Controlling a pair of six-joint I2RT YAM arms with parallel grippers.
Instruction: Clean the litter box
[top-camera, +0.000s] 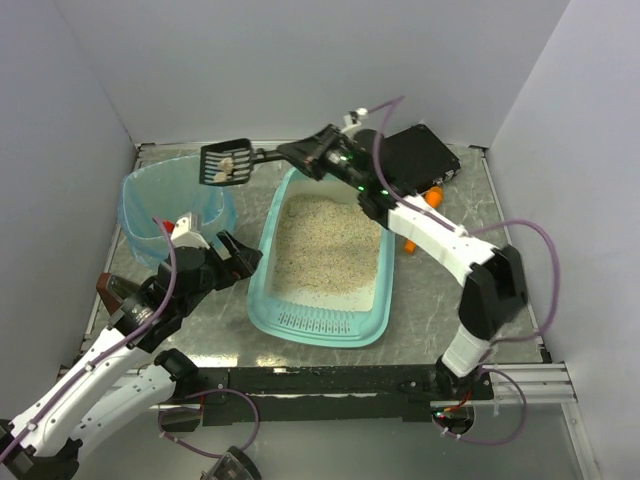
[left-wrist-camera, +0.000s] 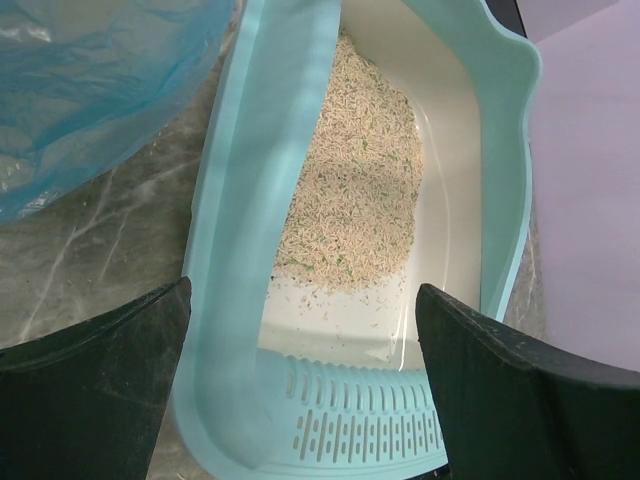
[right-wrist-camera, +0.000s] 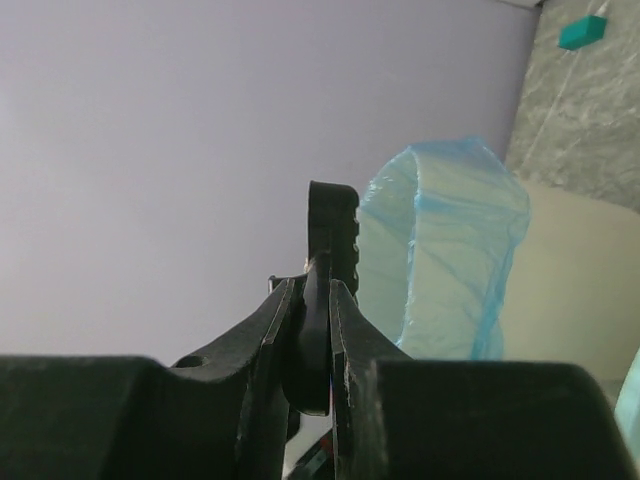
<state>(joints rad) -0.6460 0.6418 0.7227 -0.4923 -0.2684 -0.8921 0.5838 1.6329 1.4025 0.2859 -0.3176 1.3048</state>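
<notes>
The teal litter box (top-camera: 262, 262) with a cream inner wall and beige litter sits mid-table, its slotted lip at the near end. My right gripper (top-camera: 303, 156) is shut on the handle of a black slotted scoop (top-camera: 225, 163). It holds the scoop, with pale clumps in it, in the air over the far edge of the blue-bagged bin (top-camera: 170, 205). The right wrist view shows the scoop (right-wrist-camera: 333, 225) edge-on, pinched in my right gripper (right-wrist-camera: 318, 300). My left gripper (top-camera: 238, 258) is open and empty at the box's left rim. In the left wrist view the rim (left-wrist-camera: 250, 230) runs up the gap of that gripper (left-wrist-camera: 300, 390).
A black case (top-camera: 420, 155) lies at the back right behind the litter box, with orange pieces (top-camera: 432, 197) beside it. The blue bag (left-wrist-camera: 90, 80) is close to the left of the litter box. Walls enclose the table on three sides.
</notes>
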